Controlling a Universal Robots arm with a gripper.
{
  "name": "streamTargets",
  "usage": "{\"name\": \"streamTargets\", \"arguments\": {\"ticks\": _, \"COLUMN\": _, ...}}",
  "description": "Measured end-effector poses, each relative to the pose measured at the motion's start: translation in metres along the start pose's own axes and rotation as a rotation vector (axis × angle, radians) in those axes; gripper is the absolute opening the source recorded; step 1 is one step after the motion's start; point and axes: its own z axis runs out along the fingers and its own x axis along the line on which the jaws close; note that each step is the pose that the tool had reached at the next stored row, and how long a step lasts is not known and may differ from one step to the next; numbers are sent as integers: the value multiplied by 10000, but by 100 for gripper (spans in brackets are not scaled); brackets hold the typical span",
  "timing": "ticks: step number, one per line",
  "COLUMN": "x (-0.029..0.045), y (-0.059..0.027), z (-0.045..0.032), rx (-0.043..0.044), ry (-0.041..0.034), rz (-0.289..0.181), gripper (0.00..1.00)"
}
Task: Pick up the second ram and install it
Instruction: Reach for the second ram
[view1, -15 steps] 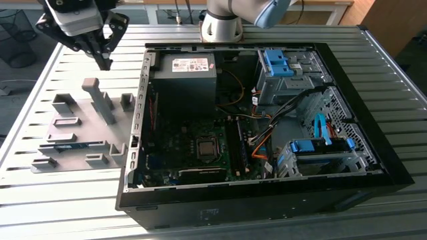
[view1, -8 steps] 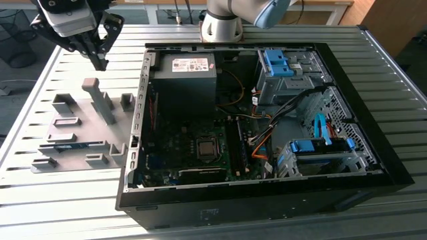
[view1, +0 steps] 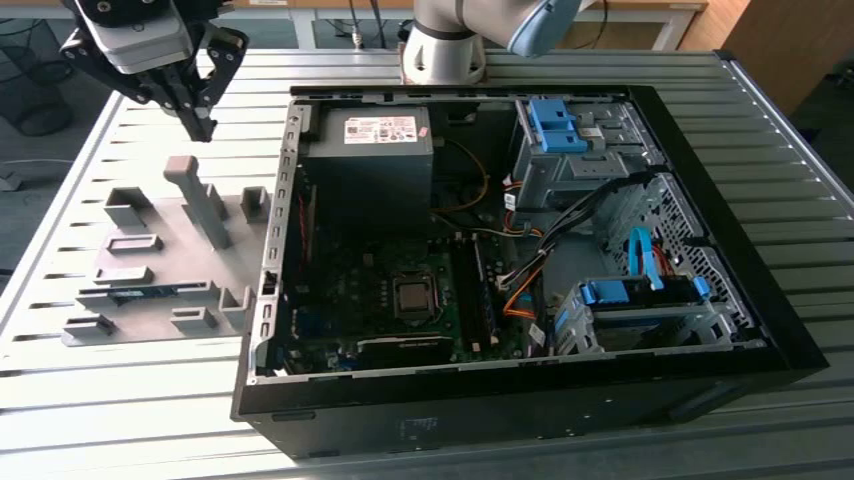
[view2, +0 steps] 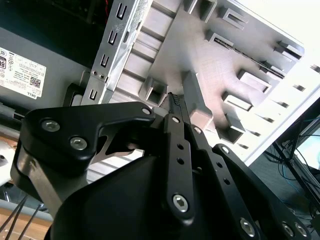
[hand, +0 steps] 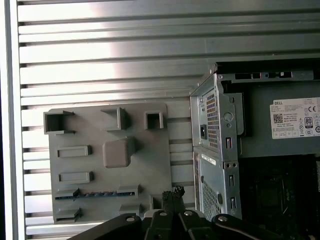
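Note:
The second ram (view1: 134, 292) is a thin blue-green stick standing on its edge between grey holder blocks, near the front of the grey holder plate (view1: 160, 225). In the first wrist view the ram (hand: 95, 194) appears as a dark blue strip low on the plate (hand: 150, 150). My gripper (view1: 203, 128) hangs above the plate's far end, well apart from the ram. Its fingers are shut with nothing between them, as both wrist views show (hand: 172, 192) (view2: 175, 97). A tall grey post (view1: 200, 200) on the plate stands just below the fingertips.
An open black computer case (view1: 534, 410) lies at the plate's right in the exterior view. Inside are a power supply (view1: 367, 150), the motherboard (view1: 387, 300), long black slots (view1: 474, 290) and blue drive cages (view1: 641, 295). The ribbed metal table (view1: 107, 400) surrounds both.

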Motion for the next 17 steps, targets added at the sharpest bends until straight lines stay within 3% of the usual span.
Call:
{"name": "streamTargets", "arguments": {"ticks": 7, "x": 67, "y": -5, "z": -2, "rx": 1, "ry": 1, "rz": 0, "gripper": 11}}
{"name": "streamTargets", "arguments": {"ticks": 17, "x": 290, "y": -55, "z": -7, "rx": 1, "ry": 1, "rz": 0, "gripper": 11}}
